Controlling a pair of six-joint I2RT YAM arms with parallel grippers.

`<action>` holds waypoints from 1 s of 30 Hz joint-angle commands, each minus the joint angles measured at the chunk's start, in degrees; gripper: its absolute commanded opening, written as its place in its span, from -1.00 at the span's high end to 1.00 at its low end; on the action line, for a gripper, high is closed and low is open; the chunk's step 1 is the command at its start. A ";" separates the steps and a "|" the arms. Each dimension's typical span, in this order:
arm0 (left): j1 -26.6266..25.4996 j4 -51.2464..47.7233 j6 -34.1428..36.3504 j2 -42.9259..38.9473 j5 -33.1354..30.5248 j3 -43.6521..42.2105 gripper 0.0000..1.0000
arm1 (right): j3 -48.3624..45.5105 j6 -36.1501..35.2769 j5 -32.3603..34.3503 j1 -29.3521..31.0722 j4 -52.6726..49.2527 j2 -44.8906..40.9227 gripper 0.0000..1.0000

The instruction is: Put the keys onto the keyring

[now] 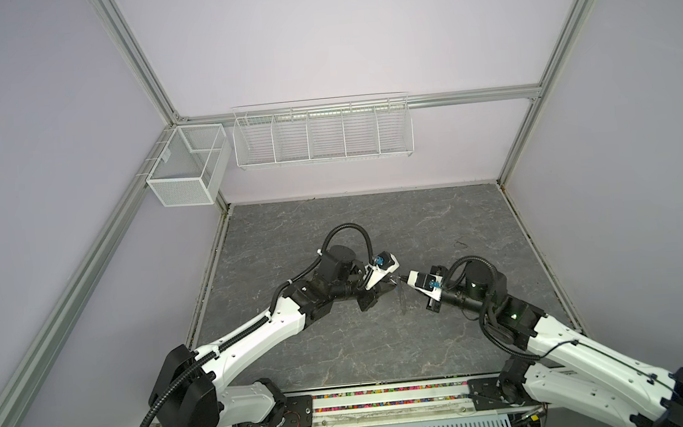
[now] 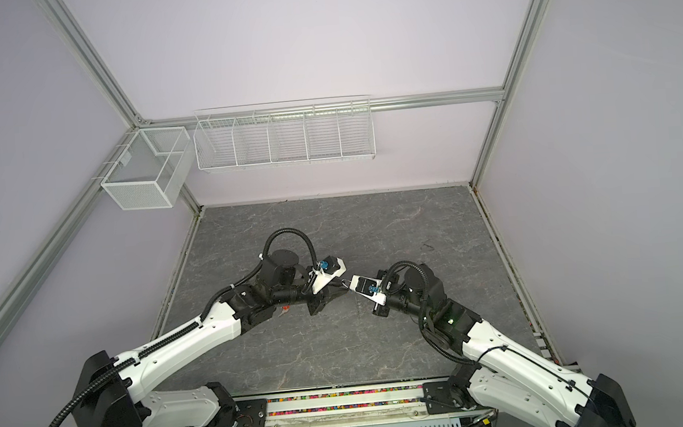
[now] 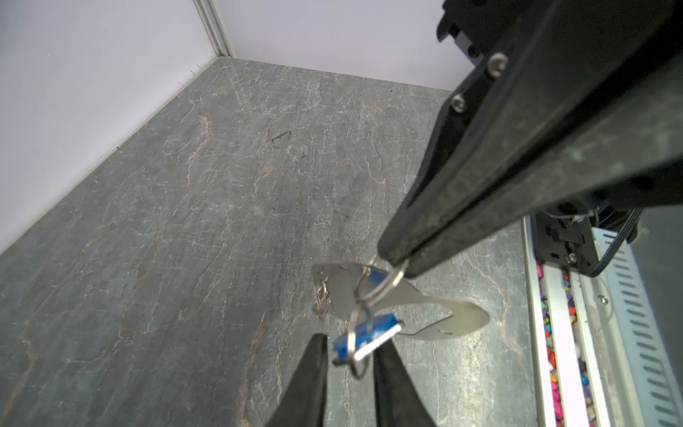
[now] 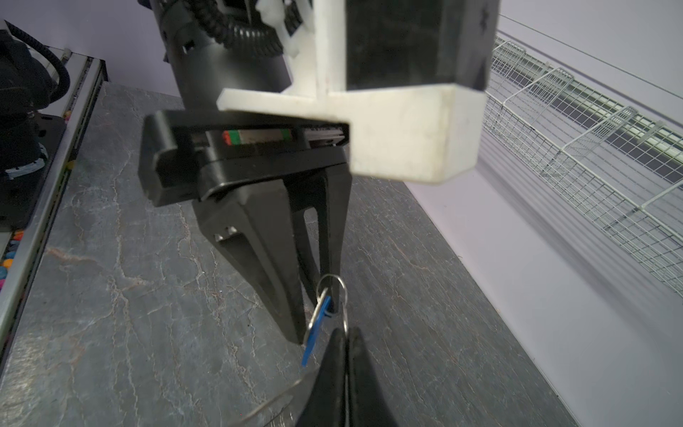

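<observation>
Two hands meet above the middle of the bench, with one keyring and one key plain to see. The right hand is pinched tight on one silver ring of the keyring. The flat grey plate hangs from that ring clear of the bench, its long axis dropping away, and shows only as an edge-on sliver in both top views. The blue-tagged key dangles on a thin loop just beside it, its tag lying across the gap of the left hand. The left fingers stand narrow on either side of the tag; I cannot tell if they press it. The small rings are too blurred to count, and the key's blade is lost. Under the left arm lies an orange-red speck, too small to make out.
</observation>
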 commanded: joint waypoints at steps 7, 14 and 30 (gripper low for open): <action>0.21 0.24 2.58 1.07 4.07 -0.21 1.00 | 0.28 2.62 -3.08 -1.24 4.79 -0.70 0.85; 0.73 -2.19 2.62 2.94 7.15 0.83 0.99 | -0.25 3.54 -5.51 -2.44 6.68 -0.61 0.85; 2.40 0.09 8.45 -9.49 0.23 -1.24 0.20 | 0.44 2.83 -12.77 -3.53 5.68 2.54 0.86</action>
